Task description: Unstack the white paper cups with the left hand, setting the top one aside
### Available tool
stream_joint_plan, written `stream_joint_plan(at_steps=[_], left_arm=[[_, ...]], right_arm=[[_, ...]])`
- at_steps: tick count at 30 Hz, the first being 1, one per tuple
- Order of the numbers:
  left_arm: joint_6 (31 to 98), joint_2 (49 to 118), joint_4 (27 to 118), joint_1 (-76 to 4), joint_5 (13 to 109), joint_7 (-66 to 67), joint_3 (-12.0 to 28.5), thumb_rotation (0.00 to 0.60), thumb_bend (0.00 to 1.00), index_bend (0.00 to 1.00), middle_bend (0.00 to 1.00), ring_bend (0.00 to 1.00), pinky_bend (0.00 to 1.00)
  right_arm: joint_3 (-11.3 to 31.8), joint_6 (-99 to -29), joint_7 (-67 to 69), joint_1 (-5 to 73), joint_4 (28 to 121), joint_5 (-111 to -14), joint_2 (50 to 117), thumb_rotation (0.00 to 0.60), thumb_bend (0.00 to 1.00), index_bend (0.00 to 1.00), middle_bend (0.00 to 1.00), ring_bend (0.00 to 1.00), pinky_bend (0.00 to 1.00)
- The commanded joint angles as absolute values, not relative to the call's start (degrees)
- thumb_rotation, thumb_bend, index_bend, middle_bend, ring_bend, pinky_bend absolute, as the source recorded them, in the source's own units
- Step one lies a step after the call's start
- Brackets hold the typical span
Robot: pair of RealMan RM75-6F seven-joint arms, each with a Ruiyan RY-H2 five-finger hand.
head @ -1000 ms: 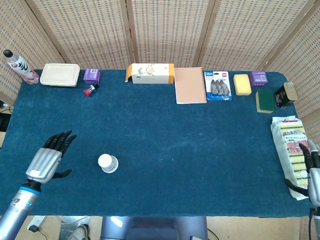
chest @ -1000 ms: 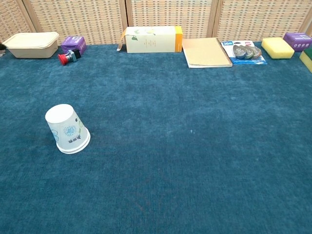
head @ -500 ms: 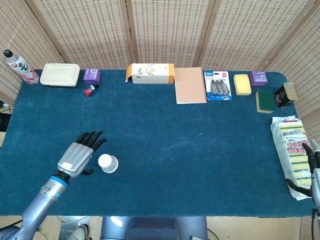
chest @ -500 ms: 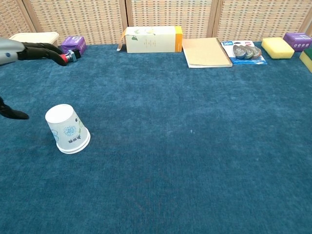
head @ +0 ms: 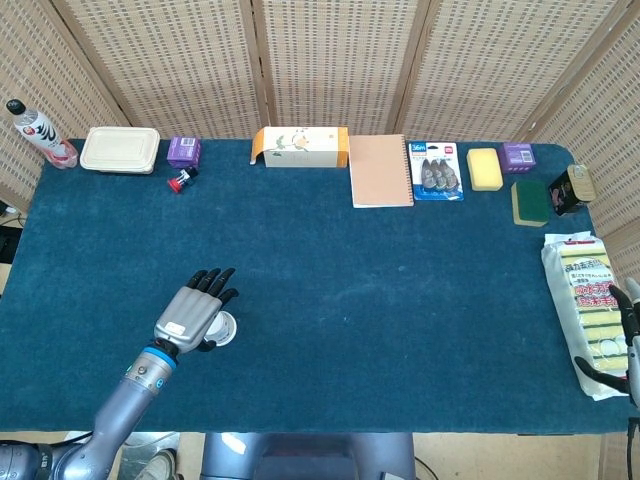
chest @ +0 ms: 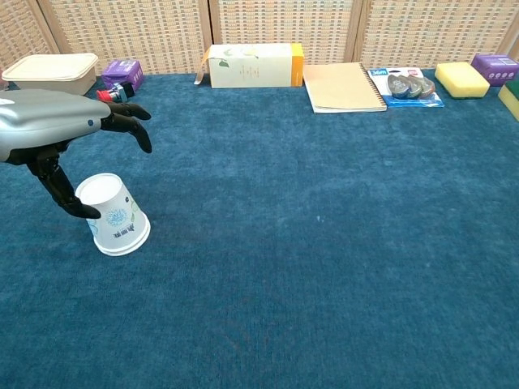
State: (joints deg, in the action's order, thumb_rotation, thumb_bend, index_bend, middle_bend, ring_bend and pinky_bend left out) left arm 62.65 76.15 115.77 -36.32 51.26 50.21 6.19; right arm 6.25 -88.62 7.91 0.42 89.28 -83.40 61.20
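Hovering left robot hand (chest: 57,134) over cups (chest: 113,216), blue print unreadable

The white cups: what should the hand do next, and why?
Probably lower and close around the top cup. The left hand hovers open over the upside-down white cups, thumb beside them, fingers spread above, gripping nothing yet.

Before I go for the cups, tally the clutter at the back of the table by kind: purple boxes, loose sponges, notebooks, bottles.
Purple boxes: 2
Loose sponges, one yellow, one green: 2
Notebook: 1
Bottle: 1
Total: 6
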Motion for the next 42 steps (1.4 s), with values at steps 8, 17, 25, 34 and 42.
stream_joint_plan(at_steps=[8, 17, 25, 34, 42], left_arm=[[64.4, 77.1, 114.2, -37.8, 49.6, 49.3, 4.8, 0.600, 0.13, 0.27, 0.00, 0.00, 0.07], [65.6, 77.9, 113.3, -39.1, 48.0, 49.3, 4.0, 0.600, 0.14, 0.29, 0.00, 0.00, 0.07], [67.0, 77.8, 113.5, -39.5, 47.8, 49.4, 3.1, 0.600, 0.16, 0.40, 0.00, 0.00, 0.07], [68.6, 77.1, 114.7, -40.1, 47.5, 49.5, 2.9, 0.600, 0.16, 0.43, 0.00, 0.00, 0.07], [70.9, 74.6, 118.3, -40.4, 48.2, 50.5, 2.8, 0.600, 0.16, 0.43, 0.00, 0.00, 0.07]], right_arm=[[6.2, -88.4, 8.9, 0.4, 89.2, -83.5, 60.9, 0.600, 0.04, 0.04, 0.00, 0.00, 0.00], [6.3, -88.0, 9.4, 0.6, 89.0, -83.1, 60.9, 0.600, 0.04, 0.04, 0.00, 0.00, 0.00], [6.2, -87.8, 9.8, 0.7, 89.0, -83.2, 60.8, 0.600, 0.04, 0.04, 0.00, 0.00, 0.00], [6.2, -87.7, 9.7, 0.7, 89.0, -83.1, 60.8, 0.600, 0.04, 0.04, 0.00, 0.00, 0.00], [6.2, -87.7, 10.0, 0.7, 89.1, -83.3, 60.8, 0.600, 0.04, 0.04, 0.00, 0.00, 0.00]])
